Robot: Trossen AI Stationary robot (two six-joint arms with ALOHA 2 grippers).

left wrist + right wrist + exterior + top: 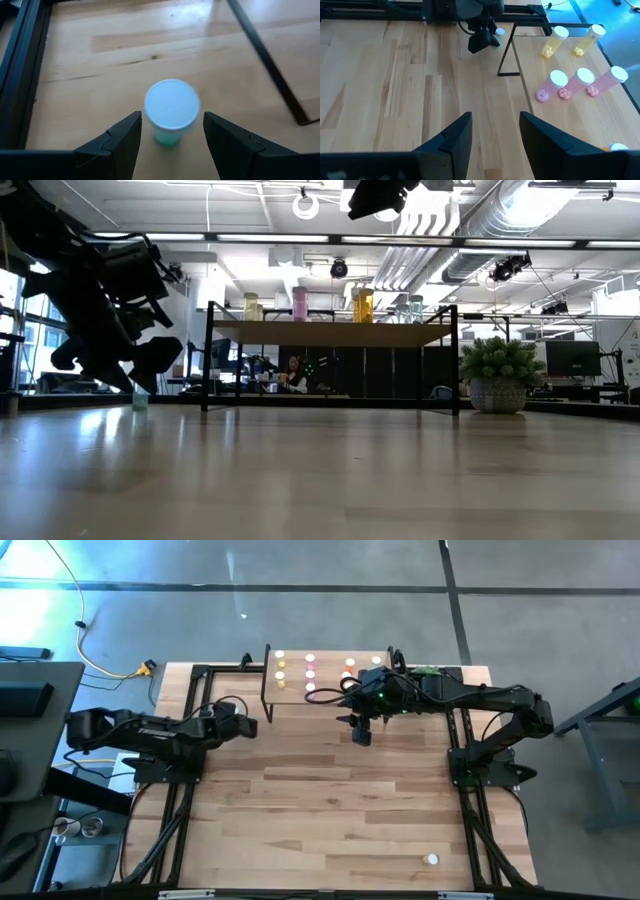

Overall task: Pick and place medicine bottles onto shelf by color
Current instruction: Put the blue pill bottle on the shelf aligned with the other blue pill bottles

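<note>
A lone medicine bottle (432, 860) stands near the table's (330, 820) near right edge, with wide bare tabletop around it. Farther back at left, the left gripper (171, 142) hangs open around a green bottle (170, 112), fingers apart from it. The right gripper (361, 731), open and empty, hovers before the shelf (325, 697), where yellow, pink and orange bottles stand.
</note>
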